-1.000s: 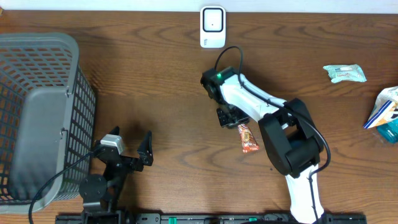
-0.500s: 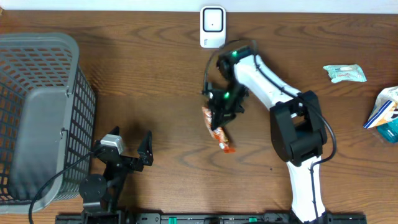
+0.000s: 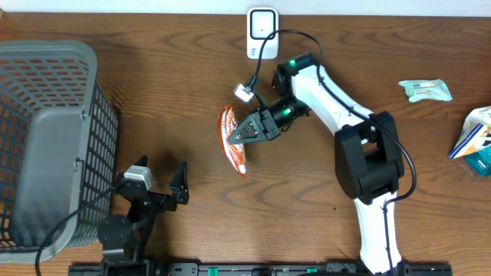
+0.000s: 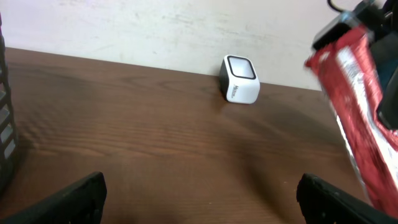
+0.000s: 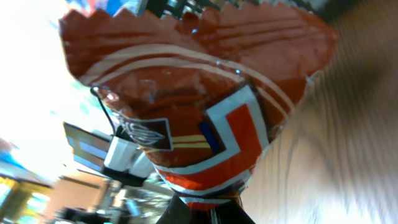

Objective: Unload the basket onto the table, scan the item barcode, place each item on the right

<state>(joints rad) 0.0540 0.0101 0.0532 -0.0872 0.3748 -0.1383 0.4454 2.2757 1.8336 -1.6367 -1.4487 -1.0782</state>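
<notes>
My right pincer (image 3: 241,137) is closed on a red snack packet (image 3: 238,159), gripping it along one side and holding it up off the tabletop (image 3: 176,84) near the middle. From overhead the packet shows as a narrow strip, turned roughly on edge. My right wrist camera is filled by its red wrapper with white stripes and an orange panel, the crimped edge at the top. The white scanner (image 3: 262,32) stands at the far edge of the tabletop against the wall, beyond the packet, a little to its right and apart from it. My left pincer (image 3: 162,184) is held well above the tabletop near the front edge with its jaws spread wide and nothing between them. Its camera looks across the wood to the scanner, with the packet hanging at the right of the view. A grey wire basket (image 3: 46,146) stands just to the left of that arm. Far off to the right lie a pale green packet (image 3: 424,90) and a blue-and-white carton (image 3: 476,142).
</notes>
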